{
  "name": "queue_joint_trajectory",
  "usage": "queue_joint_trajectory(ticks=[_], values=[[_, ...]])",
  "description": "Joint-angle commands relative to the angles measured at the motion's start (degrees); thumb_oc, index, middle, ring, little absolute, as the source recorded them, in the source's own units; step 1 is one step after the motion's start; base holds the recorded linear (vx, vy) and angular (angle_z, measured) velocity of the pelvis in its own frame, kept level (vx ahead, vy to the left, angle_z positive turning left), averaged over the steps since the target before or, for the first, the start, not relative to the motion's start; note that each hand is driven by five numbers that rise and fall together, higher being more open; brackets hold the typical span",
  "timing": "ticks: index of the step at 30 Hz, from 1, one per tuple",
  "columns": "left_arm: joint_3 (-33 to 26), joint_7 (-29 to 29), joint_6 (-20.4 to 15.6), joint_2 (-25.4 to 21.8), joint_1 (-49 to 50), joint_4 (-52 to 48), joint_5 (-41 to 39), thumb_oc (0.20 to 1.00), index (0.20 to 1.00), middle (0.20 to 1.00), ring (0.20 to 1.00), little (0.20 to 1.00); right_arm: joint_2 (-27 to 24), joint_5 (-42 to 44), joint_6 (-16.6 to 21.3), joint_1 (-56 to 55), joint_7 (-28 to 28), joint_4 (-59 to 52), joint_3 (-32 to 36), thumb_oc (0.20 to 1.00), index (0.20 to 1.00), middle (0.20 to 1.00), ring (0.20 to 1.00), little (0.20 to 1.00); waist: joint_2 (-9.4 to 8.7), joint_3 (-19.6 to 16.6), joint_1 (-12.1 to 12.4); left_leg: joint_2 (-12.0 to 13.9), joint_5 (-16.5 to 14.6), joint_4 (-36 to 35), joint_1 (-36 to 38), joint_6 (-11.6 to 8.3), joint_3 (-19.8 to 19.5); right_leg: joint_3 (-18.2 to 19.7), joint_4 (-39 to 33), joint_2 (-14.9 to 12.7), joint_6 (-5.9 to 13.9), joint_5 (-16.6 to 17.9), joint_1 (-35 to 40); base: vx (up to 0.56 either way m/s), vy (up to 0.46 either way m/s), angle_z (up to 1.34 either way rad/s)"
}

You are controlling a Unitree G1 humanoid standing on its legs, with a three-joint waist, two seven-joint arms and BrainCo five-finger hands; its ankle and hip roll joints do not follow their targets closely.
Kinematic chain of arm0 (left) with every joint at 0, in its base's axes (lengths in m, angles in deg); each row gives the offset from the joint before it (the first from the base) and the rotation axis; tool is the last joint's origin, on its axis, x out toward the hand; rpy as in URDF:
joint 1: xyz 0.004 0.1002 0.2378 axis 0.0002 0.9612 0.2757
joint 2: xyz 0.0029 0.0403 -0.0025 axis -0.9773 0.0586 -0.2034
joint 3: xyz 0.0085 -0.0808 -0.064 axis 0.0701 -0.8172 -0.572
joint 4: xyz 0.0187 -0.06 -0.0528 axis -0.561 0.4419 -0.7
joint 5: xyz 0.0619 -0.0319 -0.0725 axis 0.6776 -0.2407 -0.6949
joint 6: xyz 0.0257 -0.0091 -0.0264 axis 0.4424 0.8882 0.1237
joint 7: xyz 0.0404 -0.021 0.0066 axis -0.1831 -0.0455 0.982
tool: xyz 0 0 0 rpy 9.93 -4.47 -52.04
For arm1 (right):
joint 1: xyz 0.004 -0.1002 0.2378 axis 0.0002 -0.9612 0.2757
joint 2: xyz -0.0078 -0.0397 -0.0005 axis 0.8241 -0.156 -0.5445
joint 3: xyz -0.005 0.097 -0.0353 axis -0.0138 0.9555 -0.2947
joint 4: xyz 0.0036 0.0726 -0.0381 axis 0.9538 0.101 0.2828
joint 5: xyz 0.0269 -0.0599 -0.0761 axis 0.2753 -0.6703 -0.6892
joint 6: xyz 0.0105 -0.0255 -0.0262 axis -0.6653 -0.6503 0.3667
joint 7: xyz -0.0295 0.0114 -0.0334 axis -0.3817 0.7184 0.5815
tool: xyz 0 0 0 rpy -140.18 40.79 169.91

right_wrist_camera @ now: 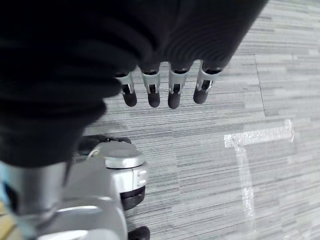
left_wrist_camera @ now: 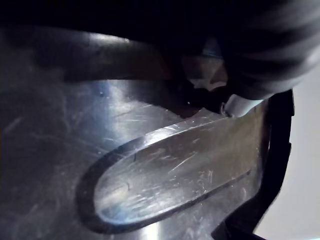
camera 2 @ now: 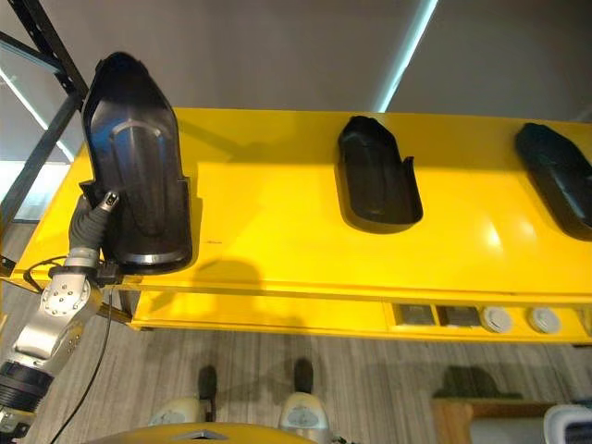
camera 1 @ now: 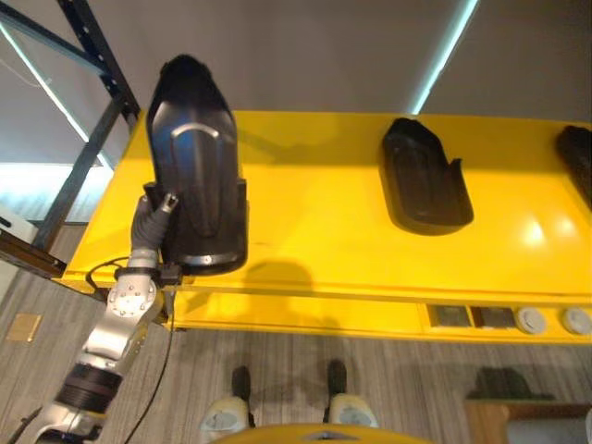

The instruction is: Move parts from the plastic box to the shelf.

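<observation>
Overhead, left hand (camera 1: 155,215) gripping part (camera 1: 194,166), shelf (camera 1: 314,250)

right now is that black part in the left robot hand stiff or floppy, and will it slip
Probably stiff: the black part keeps its moulded shape held at its left side edge by the left robot hand. Its glossy, scratched surface looks slippery. Likely light, a thin shell.

The left hand (camera 1: 153,215) has its fingers hidden behind the black part (camera 1: 194,166); a third part (camera 1: 578,159) is edge-cropped.
</observation>
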Motion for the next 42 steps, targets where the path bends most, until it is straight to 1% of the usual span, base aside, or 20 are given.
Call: queue_joint_trajectory(ticks=[1, 3, 5, 6, 9, 11, 12, 13, 14, 15, 16, 17, 20, 25, 30, 31, 32, 36, 38, 42], values=[[-2.9, -2.2, -2.0, 0.5, -5.8, -1.4, -1.8, 0.2, 0.2, 0.2, 0.2, 0.2, -1.4, 4.0, -0.5, 2.0, 1.6, 1.6, -0.5, 1.0, 1.0, 1.0, 1.0, 1.0, 0.76, 0.0, -1.4, 1.9, -3.3, -0.3, -3.2, -0.76, 1.8, -0.4, 1.6, 0.9, -1.69, -8.6, 2.0, 0.07, 0.056, -0.08], [-3.9, -2.7, 0.1, -0.5, -7.8, 1.4, -4.1, 0.2, 0.2, 0.2, 0.2, 0.2, -2.9, 1.2, -0.6, 2.0, 0.9, 0.9, 1.2, 1.0, 1.0, 1.0, 1.0, 1.0, 1.34, 0.5, -2.7, 1.4, -3.5, -0.3, -3.3, -0.81, 2.7, 0.5, 1.1, 0.9, -1.63, -8.6, 1.7, 0.05, 0.073, -0.11], [-4.5, -3.0, 1.0, -1.0, -8.9, 3.3, -5.3, 0.2, 0.2, 0.2, 0.2, 0.2, -3.3, -0.7, -0.4, 1.7, -0.2, 0.3, 1.2, 1.0, 1.0, 1.0, 1.0, 1.0, 1.55, 1.0, -3.4, 1.1, -3.6, -0.3, -3.3, -0.68, 3.3, 1.1, 1.1, 1.0, -1.59, -8.7, 1.4, 0.03, 0.061, -0.23], [-4.9, -4.3, 2.3, -1.9, -10.1, 5.5, -6.5, 0.2, 0.2, 0.2, 0.2, 0.2, -3.5, -0.6, -0.3, 1.4, -0.9, -0.3, 0.7, 1.0, 1.0, 1.0, 1.0, 1.0, 1.68, 1.5, -4.0, 0.6, -3.9, -0.3, -3.3, -0.36, 3.6, 1.6, 1.3, 1.0, -1.56, -8.6, 1.0, 0.04, 0.064, -0.29], [-5.2, -5.4, 3.4, -2.7, -11.1, 8.2, -6.4, 0.2, 0.2, 0.2, 0.2, 0.2, -3.6, 0.0, 0.0, 1.1, -1.2, -1.1, 0.4, 1.0, 1.0, 1.0, 1.0, 1.0, 1.8, 1.9, -4.6, 0.0, -4.2, -0.3, -3.3, 0.05, 3.8, 2.2, 1.5, 1.0, -1.52, -8.6, 0.3, 0.02, 0.027, -0.08], [-5.4, -7.6, 5.1, -3.9, -12.9, 12.1, -6.6, 0.2, 0.2, 0.2, 0.2, 0.2, -3.7, -1.1, -0.3, 1.5, -2.2, -2.0, -0.4, 1.0, 1.0, 1.0, 1.0, 1.0, 1.99, 2.2, -5.3, -0.3, -4.5, -0.3, -3.3, 0.27, 4.3, 2.6, 1.6, 1.0, -1.54, -8.5, -0.4, 0.03, 0.079, -0.16], [-5.4, -9.8, 7.6, -5.0, -14.7, 15.9, -8.5, 0.2, 0.2, 0.2, 0.2, 0.2, -4.2, -2.7, -0.2, 1.8, -3.7, -2.6, -1.5, 1.0, 1.0, 1.0, 1.0, 1.0, 2.46, 2.6, -6.0, -0.4, -4.4, -0.3, -3.6, 0.26, 4.6, 3.2, 1.8, 1.1, -1.61, -8.4, -1.2, 0.01, 0.098, -0.21], [-5.3, -9.4, 7.9, -5.2, -15.2, 16.8, -8.8, 0.2, 0.2, 0.2, 0.2, 0.2, -4.4, -3.1, -0.2, 1.9, -4.1, -2.8, -1.8, 1.0, 1.0, 1.0, 1.0, 1.0, 2.57, 2.8, -6.2, -0.4, -4.4, -0.3, -3.7, 0.23, 4.7, 3.3, 1.8, 1.0, -1.63, -8.4, -1.4, 0.0, 0.099, -0.13], [-4.9, -9.9, 8.2, -5.8, -16.2, 19.6, -7.9, 0.2, 0.2, 0.2, 0.2, 0.2, -4.7, -3.7, -0.1, 2.0, -4.8, -3.2, -2.5, 1.0, 1.0, 1.0, 1.0, 1.0, 2.75, 3.1, -6.5, -0.3, -4.3, -0.3, -3.9, 0.22, 4.8, 3.5, 1.9, 1.0, -1.6, -8.3, -1.7, -0.02, 0.037, -0.02], [-4.2, -10.5, 9.7, -7.1, -17.6, 21.9, -6.3, 0.2, 0.2, 0.2, 0.2, 0.2, -4.9, -3.1, 0.3, 2.2, -4.6, -3.4, -3.7, 1.0, 1.0, 1.0, 1.0, 1.0, 2.7, 3.4, -6.7, -0.1, -4.2, -0.3, -4.1, 0.12, 4.8, 3.7, 2.0, 1.1, -1.62, -8.2, -2.1, 0.0, 0.0, 0.0], [-3.9, -10.9, 10.1, -7.5, -18.0, 22.5, -6.6, 0.2, 0.2, 0.2, 0.2, 0.2, -4.9, -2.6, 0.4, 2.3, -4.4, -3.4, -4.0, 1.0, 1.0, 1.0, 1.0, 1.0, 2.64, 3.5, -6.8, 0.0, -4.2, -0.3, -4.1, 0.08, 4.8, 3.7, 2.0, 1.1, -1.64, -8.2, -2.1, -0.01, -0.006, -0.13], [-3.5, -12.6, 12.4, -8.8, -19.1, 24.9, -7.8, 0.2, 0.2, 0.2, 0.2, 0.2, -5.6, -0.6, 0.3, 2.8, -2.4, -4.0, -4.3, 1.0, 1.0, 1.0, 1.0, 1.0, 2.47, 3.9, -7.1, 0.3, -4.0, -0.3, -4.1, -0.05, 5.0, 3.8, 1.8, 1.1, -1.63, -8.2, -2.1, 0.0, -0.008, -0.16], [-2.8, -14.8, 13.4, -11.0, -21.9, 30.3, -9.2, 0.2, 0.2, 0.2, 0.2, 0.2, -7.5, 0.1, 0.0, 4.2, -1.2, -4.0, -3.0, 1.0, 1.0, 1.0, 1.0, 1.0, 2.69, 4.5, -7.5, 0.8, -3.6, -0.3, -4.3, -0.28, 5.5, 3.9, 1.9, 0.9, -1.55, -8.1, -2.4, 0.0, 0.014, -0.05], [-1.1, -17.4, 17.0, -12.9, -24.4, 34.0, -9.2, 0.2, 0.2, 0.2, 0.2, 0.2, -9.2, -1.3, -0.6, 5.7, -2.4, -3.3, -1.7, 1.0, 1.0, 1.0, 1.0, 1.0, 3.31, 5.6, -7.9, 1.4, -3.2, -0.3, -4.5, -0.67, 5.9, 3.8, 2.0, 0.8, -1.63, -8.1, -2.8, 0.0, 0.01, -0.02], [0.4, -18.3, 19.1, -14.0, -25.3, 35.6, -9.3, 0.2, 0.2, 0.2, 0.2, 0.2, -9.2, -0.8, -0.9, 6.3, -3.1, -3.3, -2.2, 1.0, 1.0, 1.0, 1.0, 1.0, 3.53, 6.0, -7.8, 1.7, -3.1, -0.3, -4.5, -0.87, 5.7, 3.4, 1.4, 0.9, -1.68, -8.0, -2.7, 0.0, 0.0, 0.0], [0.4, -18.6, 19.4, -14.0, -25.3, 35.8, -9.4, 0.216, 0.216, 0.216, 0.216, 0.216, -9.2, -0.8, -0.9, 6.2, -3.3, -3.4, -2.3, 1.0, 1.0, 1.0, 1.0, 1.0, 3.51, 6.0, -7.8, 1.8, -3.1, -0.3, -4.5, -0.88, 5.8, 3.4, 1.4, 0.9, -1.7, -7.9, -2.6, 0.0, 0.0, 0.0], [0.4, -18.6, 19.8, -13.9, -25.3, 35.9, -9.3, 1.0, 1.0, 1.0, 1.0, 1.0, -9.0, -0.8, -1.0, 6.2, -3.4, -3.5, -2.5, 1.0, 1.0, 1.0, 1.0, 1.0, 3.45, 6.0, -7.7, 1.9, -3.1, -0.3, -4.4, -0.91, 5.8, 3.3, 1.3, 1.0, -1.74, -7.9, -2.5, 0.0, 0.0, 0.0], [0.5, -18.5, 20.5, -12.9, -24.9, 37.1, -8.0, 1.0, 1.0, 1.0, 1.0, 1.0, -8.0, 0.2, -1.2, 6.1, -3.2, -4.0, -3.5, 1.0, 1.0, 1.0, 1.0, 1.0, 3.05, 6.0, -7.6, 2.2, -3.0, -0.3, -4.4, -0.97, 5.8, 3.1, 1.1, 1.1, -1.81, -7.9, -2.2, 0.0, -0.029, 0.0], [0.8, -15.8, 22.7, -12.4, -24.9, 37.6, -6.7, 1.0, 1.0, 1.0, 1.0, 1.0, -7.7, 0.7, -1.3, 6.4, -2.8, -4.1, -3.7, 1.0, 1.0, 1.0, 1.0, 1.0, 2.97, 6.0, -7.5, 2.3, -3.0, -0.3, -4.3, -1.04, 5.8, 3.0, 1.0, 1.2, -1.83, -7.9, -2.1, 0.0, 0.0, 0.0], [0.9, -16.1, 25.1, -11.5, -24.3, 39.1, -4.0, 1.0, 1.0, 1.0, 1.0, 1.0, -7.3, 0.8, -1.4, 6.2, -2.9, -3.9, -3.8, 1.0, 1.0, 1.0, 1.0, 1.0, 2.71, 5.3, -7.4, 2.6, -3.0, -0.3, -3.8, -1.26, 6.2, 2.5, 0.5, 1.4, -1.82, -7.8, -1.4, 0.0, 0.0, 0.0]])
